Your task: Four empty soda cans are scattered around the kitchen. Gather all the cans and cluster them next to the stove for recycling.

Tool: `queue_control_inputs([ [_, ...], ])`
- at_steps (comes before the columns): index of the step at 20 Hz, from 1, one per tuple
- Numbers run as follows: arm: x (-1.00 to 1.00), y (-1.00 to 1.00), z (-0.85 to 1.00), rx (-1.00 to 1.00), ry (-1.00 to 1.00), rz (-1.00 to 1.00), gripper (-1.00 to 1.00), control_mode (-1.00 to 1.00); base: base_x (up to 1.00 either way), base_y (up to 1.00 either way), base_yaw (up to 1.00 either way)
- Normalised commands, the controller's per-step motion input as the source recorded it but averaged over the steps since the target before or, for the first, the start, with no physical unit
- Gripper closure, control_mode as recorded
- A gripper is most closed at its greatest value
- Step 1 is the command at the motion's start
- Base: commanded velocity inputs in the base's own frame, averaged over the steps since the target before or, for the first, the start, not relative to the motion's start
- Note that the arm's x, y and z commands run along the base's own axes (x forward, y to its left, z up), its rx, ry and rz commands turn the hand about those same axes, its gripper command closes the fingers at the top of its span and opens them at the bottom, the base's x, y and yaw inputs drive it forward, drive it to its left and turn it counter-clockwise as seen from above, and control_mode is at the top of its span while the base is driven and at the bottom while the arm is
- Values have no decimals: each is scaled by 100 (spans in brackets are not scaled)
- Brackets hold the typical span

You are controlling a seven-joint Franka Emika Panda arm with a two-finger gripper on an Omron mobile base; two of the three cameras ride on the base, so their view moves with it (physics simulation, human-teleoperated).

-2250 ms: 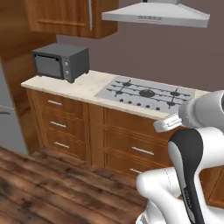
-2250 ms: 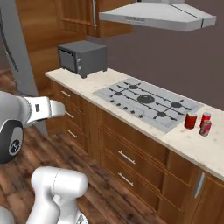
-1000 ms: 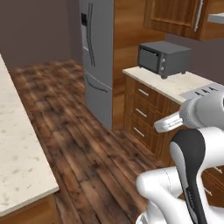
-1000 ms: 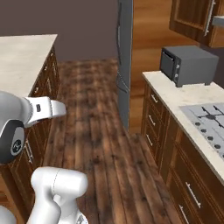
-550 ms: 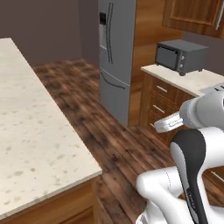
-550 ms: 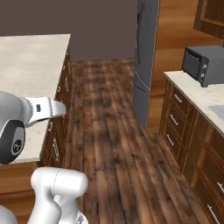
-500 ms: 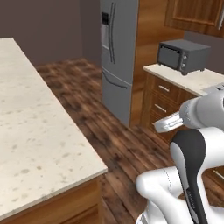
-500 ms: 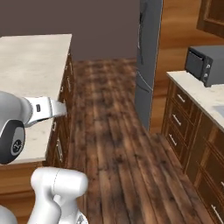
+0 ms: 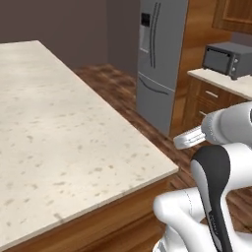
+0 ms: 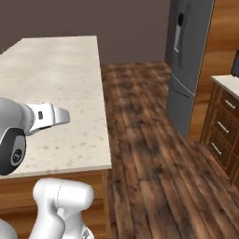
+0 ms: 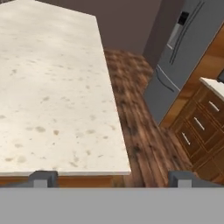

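Room: kitchen, wood floor (image 10: pixel 149 140), fridge (image 9: pixel 160 59) at 1 o'clock.
Counter (image 11: pixel 52 87): pale stone island at 11 o'clock of end effector (image 11: pixel 111 178).
Cans: cannot tell where.
End effector: fingers spread wide, holding nothing.

Inspection at this station: the cameras are facing a pale speckled island counter (image 9: pixel 74 128) with wood sides. A wooden plank floor (image 10: pixel 149 154) is running between it and a grey steel refrigerator (image 9: pixel 160 59). Beside the refrigerator, a run of wooden drawer cabinets (image 10: pixel 224 126) is carrying a pale worktop (image 9: pixel 221 81), and a dark countertop oven (image 9: pixel 226 59) is sitting upright on that worktop, near the wall.
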Motion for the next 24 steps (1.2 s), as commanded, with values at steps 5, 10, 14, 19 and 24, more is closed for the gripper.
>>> queue_control_inputs([
  [5,0,0,0,0,0,0,-100,100,-9,100,8],
  [10,0,0,0,0,0,0,-100,100,-17,100,12],
  [14,0,0,0,0,0,0,-100,100,-15,98,13],
  [19,0,0,0,0,0,0,-100,100,-7,88,12],
  [24,0,0,0,0,0,0,-100,100,1,71,10],
])
